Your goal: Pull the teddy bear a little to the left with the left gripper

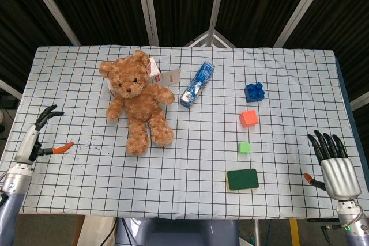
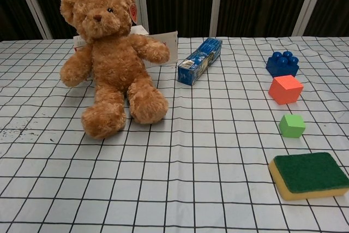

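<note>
A brown teddy bear (image 1: 137, 99) sits on the checked tablecloth, left of the middle, legs toward me; the chest view shows the teddy bear (image 2: 112, 58) upright with a red tag at its ear. My left hand (image 1: 36, 136) hovers at the table's left edge, well left of the bear, fingers apart and holding nothing. My right hand (image 1: 334, 165) is at the right front corner, fingers spread and empty. Neither hand appears in the chest view.
A white card (image 1: 164, 76) stands behind the bear. A blue packet (image 1: 197, 84) lies to its right. Further right are a blue brick (image 1: 254, 91), an orange cube (image 1: 248, 118), a small green cube (image 1: 244, 147) and a green-yellow sponge (image 1: 242, 179).
</note>
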### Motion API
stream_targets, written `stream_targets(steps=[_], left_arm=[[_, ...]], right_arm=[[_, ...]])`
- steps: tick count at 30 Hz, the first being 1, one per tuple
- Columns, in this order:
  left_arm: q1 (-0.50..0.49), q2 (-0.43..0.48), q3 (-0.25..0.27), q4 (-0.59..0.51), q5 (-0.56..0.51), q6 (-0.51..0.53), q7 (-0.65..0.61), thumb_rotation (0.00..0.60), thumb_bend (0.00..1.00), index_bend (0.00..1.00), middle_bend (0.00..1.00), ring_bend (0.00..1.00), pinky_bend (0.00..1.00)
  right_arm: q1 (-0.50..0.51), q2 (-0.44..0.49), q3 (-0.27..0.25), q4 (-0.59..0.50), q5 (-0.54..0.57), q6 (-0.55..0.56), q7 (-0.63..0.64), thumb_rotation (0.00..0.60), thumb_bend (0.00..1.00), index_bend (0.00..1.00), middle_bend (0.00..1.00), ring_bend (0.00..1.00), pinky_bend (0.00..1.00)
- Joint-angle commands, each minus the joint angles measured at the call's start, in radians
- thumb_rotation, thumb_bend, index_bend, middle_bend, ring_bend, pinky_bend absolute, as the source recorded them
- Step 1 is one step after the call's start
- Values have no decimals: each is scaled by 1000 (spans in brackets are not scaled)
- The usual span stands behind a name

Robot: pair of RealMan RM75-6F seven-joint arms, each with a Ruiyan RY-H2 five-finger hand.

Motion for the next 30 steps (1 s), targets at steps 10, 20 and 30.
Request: stream_targets(steps=[10, 20, 30], left_arm=[[-165, -183, -61, 197, -154, -201, -56, 600, 233, 216, 51, 0, 0], [-221, -329, -82, 345, -243, -255, -17, 600, 261, 216, 75, 0, 0], [-262, -405, -102, 420, -263, -285, 2, 600, 275, 225, 113, 0, 0]], right_arm=[[9, 1, 3, 6, 17, -26, 9, 600, 102, 0, 0, 0, 0], [14, 1, 5, 11, 28, -43, 15, 600, 103, 0, 0, 0, 0], [18, 2, 4, 10, 34, -55, 15, 600, 103, 0, 0, 0, 0]])
